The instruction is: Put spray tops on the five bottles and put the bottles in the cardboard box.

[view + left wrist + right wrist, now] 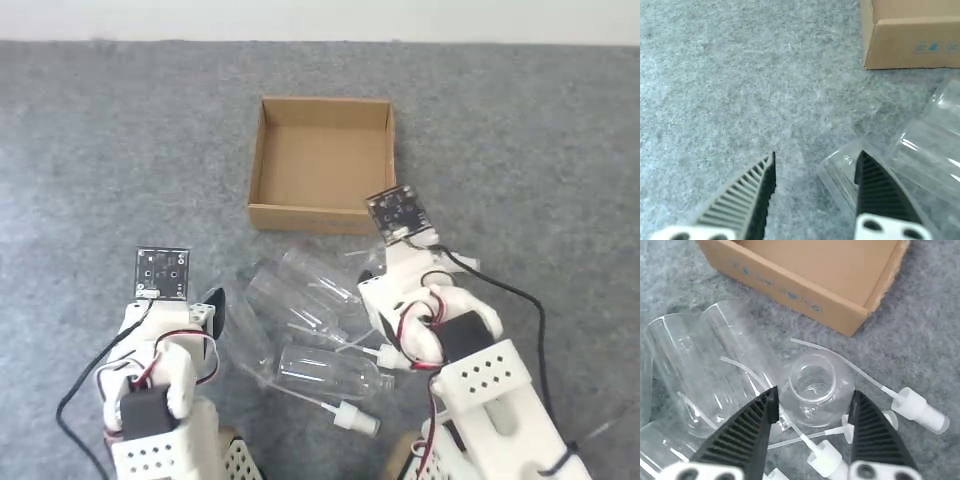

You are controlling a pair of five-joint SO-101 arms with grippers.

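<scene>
Grey felt-like worktop [120, 150], square open-topped cardboard box [320, 165] at its middle, clear cylindrical plastic bottles [325, 372] lying jumbled just before the box, left gripper [817, 156] spread wide beside one bottle, right gripper [815, 391] spread over an uncapped neck, white spray tops [357, 418] with thin tubes loose among them.

Box [300, 216] on table [100, 150], centre, far side. Bottles [300, 290] lying in heap just before box, between two arms. Near bottle [330, 372] on its side at heap's front, closest to arms. Spray top [358, 418] on table just before near bottle. More tops [917, 410] at heap's right edge. Left gripper [815, 160] at heap's left edge, one finger over bottle end. Right gripper [815, 392] above open bottle mouth, box beyond.
</scene>
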